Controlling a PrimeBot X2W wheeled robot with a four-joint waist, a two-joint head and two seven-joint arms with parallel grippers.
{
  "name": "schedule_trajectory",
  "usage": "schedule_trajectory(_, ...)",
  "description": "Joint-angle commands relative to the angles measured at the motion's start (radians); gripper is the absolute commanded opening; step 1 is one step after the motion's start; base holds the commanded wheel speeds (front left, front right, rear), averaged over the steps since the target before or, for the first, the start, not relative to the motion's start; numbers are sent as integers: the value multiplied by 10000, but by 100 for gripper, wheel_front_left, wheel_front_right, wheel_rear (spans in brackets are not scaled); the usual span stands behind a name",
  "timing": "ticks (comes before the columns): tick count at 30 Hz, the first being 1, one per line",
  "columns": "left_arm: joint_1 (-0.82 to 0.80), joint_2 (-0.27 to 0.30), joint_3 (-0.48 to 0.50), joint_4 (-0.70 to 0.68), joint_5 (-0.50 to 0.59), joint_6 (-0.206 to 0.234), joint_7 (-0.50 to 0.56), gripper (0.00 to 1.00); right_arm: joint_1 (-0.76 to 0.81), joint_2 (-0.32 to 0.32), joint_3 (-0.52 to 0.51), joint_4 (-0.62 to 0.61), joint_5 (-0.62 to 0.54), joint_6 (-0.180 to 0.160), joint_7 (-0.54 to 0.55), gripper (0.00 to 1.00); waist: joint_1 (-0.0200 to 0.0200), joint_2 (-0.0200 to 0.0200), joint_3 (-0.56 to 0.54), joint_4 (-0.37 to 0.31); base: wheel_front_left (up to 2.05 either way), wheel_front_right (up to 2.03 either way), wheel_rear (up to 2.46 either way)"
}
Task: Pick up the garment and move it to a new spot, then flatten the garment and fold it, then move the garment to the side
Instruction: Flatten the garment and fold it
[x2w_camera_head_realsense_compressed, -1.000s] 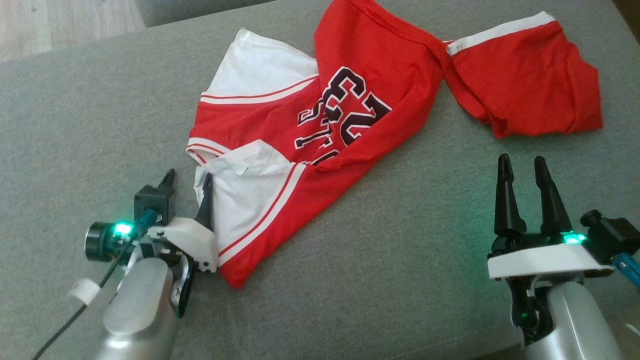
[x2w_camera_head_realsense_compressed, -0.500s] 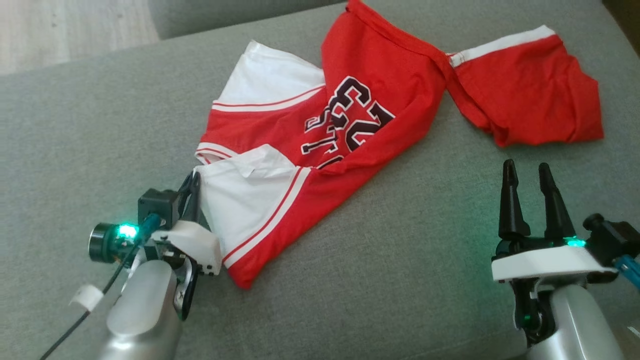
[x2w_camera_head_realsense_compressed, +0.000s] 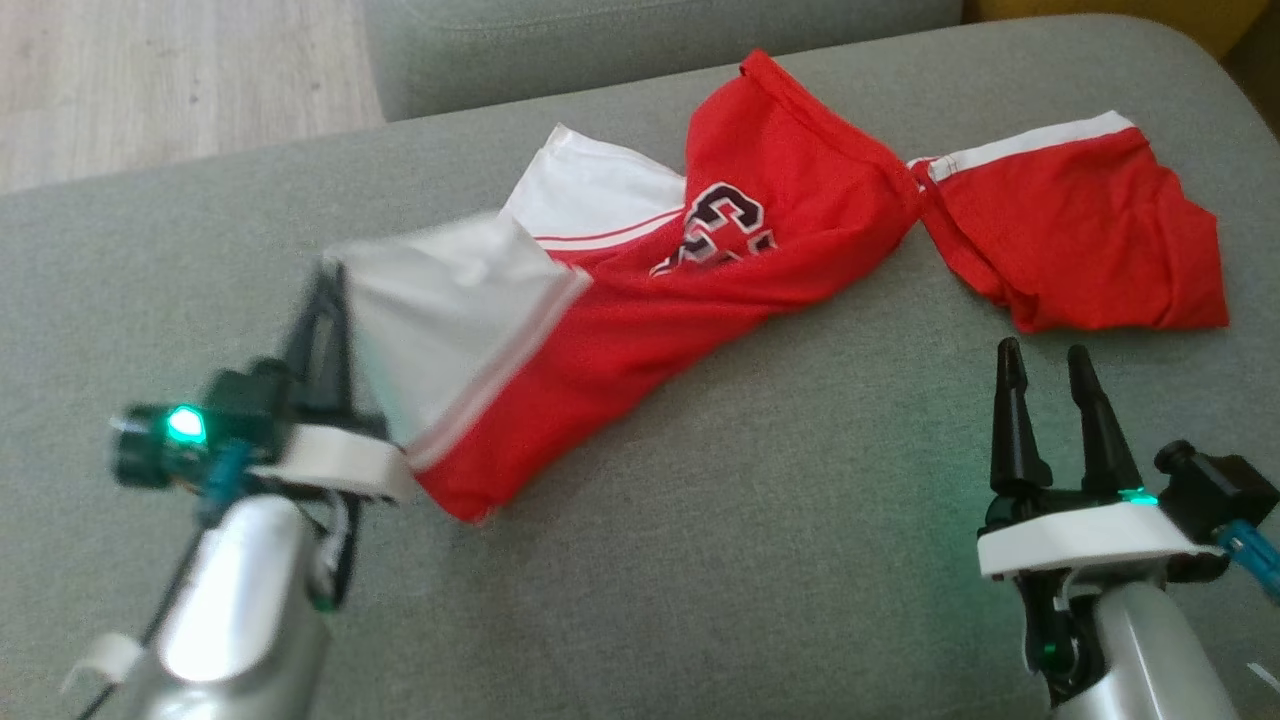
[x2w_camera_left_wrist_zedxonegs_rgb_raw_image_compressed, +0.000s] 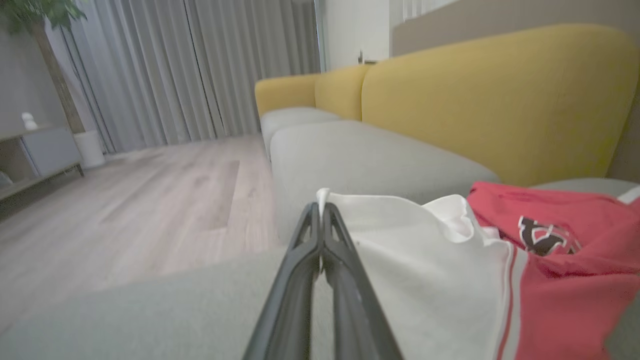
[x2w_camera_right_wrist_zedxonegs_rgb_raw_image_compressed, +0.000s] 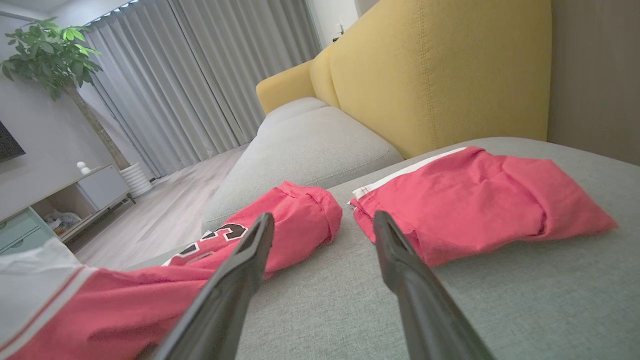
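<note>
The head camera looks steeply down on the grey sofa seat (x2w_camera_head_realsense_compressed: 700, 500). Each wrist camera sits low and close over that seat, facing across it toward the yellow backrest (x2w_camera_right_wrist_zedxonegs_rgb_raw_image_compressed: 440, 75) and curtains (x2w_camera_left_wrist_zedxonegs_rgb_raw_image_compressed: 150, 75). All three share the red garment (x2w_camera_head_realsense_compressed: 800, 200).

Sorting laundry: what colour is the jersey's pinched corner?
The corner is white; left wrist view shows it best.

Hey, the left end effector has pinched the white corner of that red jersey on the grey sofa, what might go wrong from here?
The shut left end effector pinches only the corner tip of the red and white jersey, so it may slip out. The jersey's far end lies right beside the red white-striped shorts; pulling might snag and drag them. The open right end effector holds nothing, so the jersey may bunch.
</note>
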Motion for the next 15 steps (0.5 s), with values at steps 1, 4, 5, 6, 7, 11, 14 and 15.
schedule_trajectory(1,-466,524,601,-790,57,178,-187,0,-80,-22,310,-245,22,67,-93,100,1,0,-81,44,0,0,0)
schedule_trajectory(4,-833,926,931,-1680,274,375,-274,0,-90,-22,408,-187,58,67,-93,100,1,0,-202,52,0,0,0)
schedule_trajectory(5,-968,1063,1004,-1996,369,396,-286,0,-89,-22,431,-170,74,67,-93,100,1,0,-239,57,0,0,0)
schedule_trajectory(6,-1115,1206,1041,-2345,462,346,-293,0,-85,-22,446,-155,96,67,-93,100,1,0,-283,73,0,0,0)
schedule_trajectory(7,-1229,1359,1085,-2693,586,326,-296,0,-77,-22,463,-141,123,67,-93,100,1,0,-313,92,0,0,0)
schedule_trajectory(11,-1274,1944,1027,-3835,1075,99,-300,0,-16,-22,540,-85,228,67,-93,100,1,0,-360,263,0,0,0)
schedule_trajectory(14,-779,2481,768,-4471,1459,-245,-302,0,6,-22,536,-64,266,67,-93,100,1,0,-336,424,0,0,0)
schedule_trajectory(15,-508,2703,676,-4600,1625,-330,-302,0,10,-22,503,-65,277,67,-93,100,1,0,-316,489,0,0,0)
